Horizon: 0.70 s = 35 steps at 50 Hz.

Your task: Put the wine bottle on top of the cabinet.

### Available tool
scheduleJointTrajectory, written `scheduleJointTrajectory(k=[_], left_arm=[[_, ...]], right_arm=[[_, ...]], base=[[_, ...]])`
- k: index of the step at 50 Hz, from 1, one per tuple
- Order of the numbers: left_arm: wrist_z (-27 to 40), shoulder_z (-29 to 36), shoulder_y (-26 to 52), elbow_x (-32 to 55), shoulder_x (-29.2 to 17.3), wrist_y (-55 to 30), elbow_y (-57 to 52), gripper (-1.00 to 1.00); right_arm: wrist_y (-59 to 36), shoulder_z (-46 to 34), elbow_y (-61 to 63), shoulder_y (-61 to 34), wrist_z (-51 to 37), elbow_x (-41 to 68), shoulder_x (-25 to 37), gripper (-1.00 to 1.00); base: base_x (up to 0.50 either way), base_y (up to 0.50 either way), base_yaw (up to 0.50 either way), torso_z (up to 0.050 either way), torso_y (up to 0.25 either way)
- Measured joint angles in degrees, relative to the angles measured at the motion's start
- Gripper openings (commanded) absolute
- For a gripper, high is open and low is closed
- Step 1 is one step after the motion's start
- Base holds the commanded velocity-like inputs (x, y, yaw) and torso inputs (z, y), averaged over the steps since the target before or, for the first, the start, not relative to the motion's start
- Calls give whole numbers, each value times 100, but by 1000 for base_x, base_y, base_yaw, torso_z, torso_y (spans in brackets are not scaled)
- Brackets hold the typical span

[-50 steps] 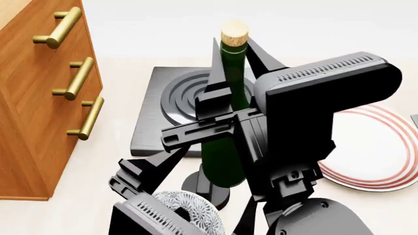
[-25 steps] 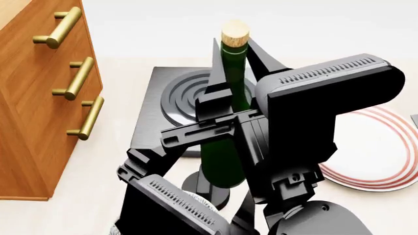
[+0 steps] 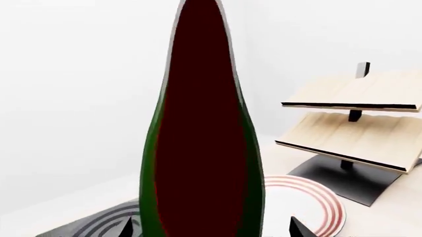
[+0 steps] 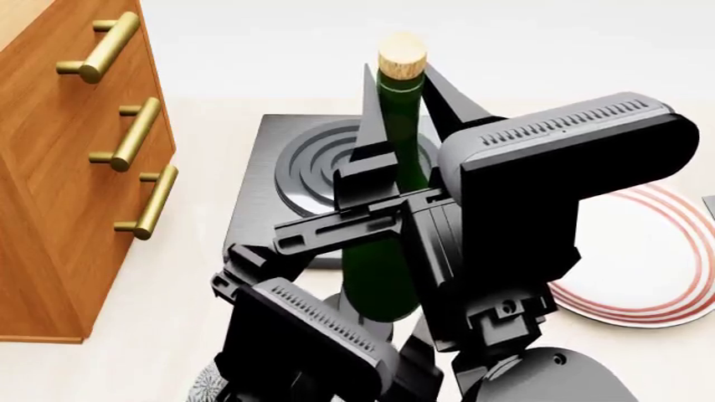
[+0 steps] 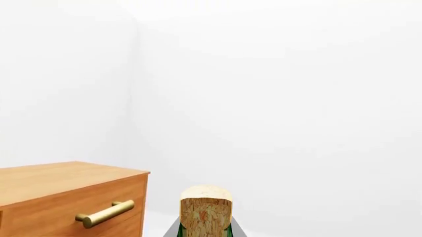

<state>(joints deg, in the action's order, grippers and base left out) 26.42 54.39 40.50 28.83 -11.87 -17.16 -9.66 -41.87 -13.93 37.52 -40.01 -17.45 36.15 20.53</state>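
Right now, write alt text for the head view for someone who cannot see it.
A dark green wine bottle with a cork stands upright, the right gripper closed around its neck. An orange-brown cabinet with brass handles stands at left; a dark burner plate lies behind the bottle, and a red-ringed plate lies at right.

dark green wine bottle point(image 4: 386, 251), tan cork point(image 4: 400, 57), orange-brown cabinet point(image 4: 56, 193).
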Motion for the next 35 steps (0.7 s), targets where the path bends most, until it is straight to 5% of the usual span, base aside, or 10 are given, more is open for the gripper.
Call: scheduleJointTrajectory(k=[24,25,35], left_arm=[[-100,-30,141,51,101,74,337,100],[-102,-28,143,52,102,76,340,-100],[-78,-31,145,-132,89,63,339,-100]], right_arm=[[16,-16,33,-4,-53,53,54,-100],[17,-17,34,-2,-55,56,56,-100],[77,-32,68,25,-73,35,59,-100]], base=[[0,0,0,0,0],[0,0,0,0,0],[0,0,0,0,1]])
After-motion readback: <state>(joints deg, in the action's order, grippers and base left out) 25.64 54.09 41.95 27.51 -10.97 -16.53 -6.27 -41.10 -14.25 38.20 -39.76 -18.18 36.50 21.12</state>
